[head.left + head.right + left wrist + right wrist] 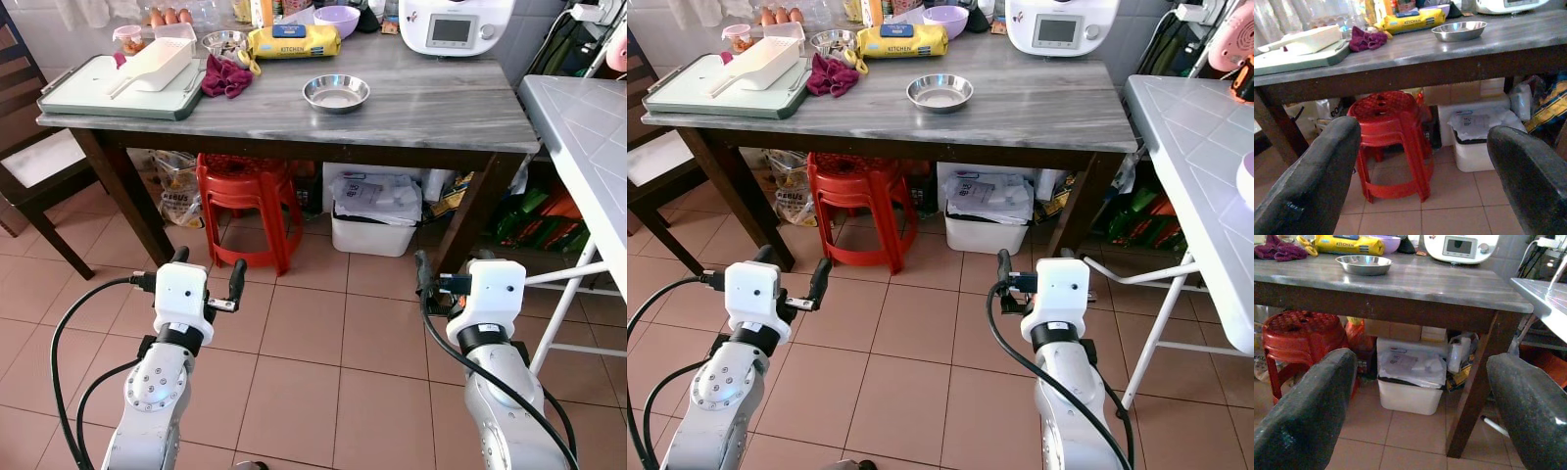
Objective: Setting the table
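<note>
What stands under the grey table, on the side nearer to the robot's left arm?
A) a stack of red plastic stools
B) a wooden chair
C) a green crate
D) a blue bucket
A: the stack of red plastic stools stands on the tiled floor under the grey table, to the left of the white bin.

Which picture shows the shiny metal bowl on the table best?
The left eye view: it looks down into the metal bowl, so its whole rim and inside show. The right eye view shows it almost as well. Both wrist views see it low from the side, mostly its wall, across the table.
</note>
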Tool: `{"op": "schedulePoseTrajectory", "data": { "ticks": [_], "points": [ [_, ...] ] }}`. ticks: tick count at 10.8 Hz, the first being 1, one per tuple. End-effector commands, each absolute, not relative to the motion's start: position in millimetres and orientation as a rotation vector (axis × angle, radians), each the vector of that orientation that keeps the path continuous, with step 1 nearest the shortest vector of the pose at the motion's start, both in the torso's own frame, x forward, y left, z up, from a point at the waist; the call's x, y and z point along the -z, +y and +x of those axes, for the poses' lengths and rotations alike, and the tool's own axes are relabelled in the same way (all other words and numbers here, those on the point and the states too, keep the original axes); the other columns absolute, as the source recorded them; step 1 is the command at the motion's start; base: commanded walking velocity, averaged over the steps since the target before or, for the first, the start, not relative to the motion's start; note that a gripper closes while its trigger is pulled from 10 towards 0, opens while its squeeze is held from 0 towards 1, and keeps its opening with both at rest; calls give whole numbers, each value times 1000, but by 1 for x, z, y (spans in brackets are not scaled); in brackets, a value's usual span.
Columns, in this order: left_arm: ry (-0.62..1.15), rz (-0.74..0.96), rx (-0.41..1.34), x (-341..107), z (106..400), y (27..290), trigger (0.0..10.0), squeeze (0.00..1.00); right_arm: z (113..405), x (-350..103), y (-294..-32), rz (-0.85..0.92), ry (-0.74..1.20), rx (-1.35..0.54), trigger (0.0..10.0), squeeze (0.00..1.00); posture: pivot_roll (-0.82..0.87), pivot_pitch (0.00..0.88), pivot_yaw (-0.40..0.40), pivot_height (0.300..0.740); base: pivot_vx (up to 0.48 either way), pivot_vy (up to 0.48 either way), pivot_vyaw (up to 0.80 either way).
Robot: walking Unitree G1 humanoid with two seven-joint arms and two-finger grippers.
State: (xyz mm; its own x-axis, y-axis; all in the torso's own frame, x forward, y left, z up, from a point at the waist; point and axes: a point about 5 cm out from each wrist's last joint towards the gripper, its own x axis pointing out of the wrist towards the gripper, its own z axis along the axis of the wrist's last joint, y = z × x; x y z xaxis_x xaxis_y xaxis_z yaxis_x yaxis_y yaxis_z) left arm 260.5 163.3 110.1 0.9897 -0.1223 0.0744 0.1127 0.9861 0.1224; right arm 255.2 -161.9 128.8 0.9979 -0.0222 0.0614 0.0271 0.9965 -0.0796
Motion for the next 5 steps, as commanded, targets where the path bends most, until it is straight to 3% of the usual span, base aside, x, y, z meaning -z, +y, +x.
{"op": "schedulePoseTrajectory", "data": {
  "ticks": [1,2,5],
  "points": [
    [-76,127,125,-108,259,164,10000,0,254,-128,-160,-80,-60,20,10000,0,-29,100,55,740,0,0,0],
    [-74,128,124,-108,259,165,10000,0,253,-128,-160,-79,-58,19,10000,0,-28,100,56,740,0,0,0],
    [-67,135,123,-107,258,166,10000,0,253,-126,-159,-77,-52,20,10000,0,-28,105,59,740,0,-257,0]
  ]
}}
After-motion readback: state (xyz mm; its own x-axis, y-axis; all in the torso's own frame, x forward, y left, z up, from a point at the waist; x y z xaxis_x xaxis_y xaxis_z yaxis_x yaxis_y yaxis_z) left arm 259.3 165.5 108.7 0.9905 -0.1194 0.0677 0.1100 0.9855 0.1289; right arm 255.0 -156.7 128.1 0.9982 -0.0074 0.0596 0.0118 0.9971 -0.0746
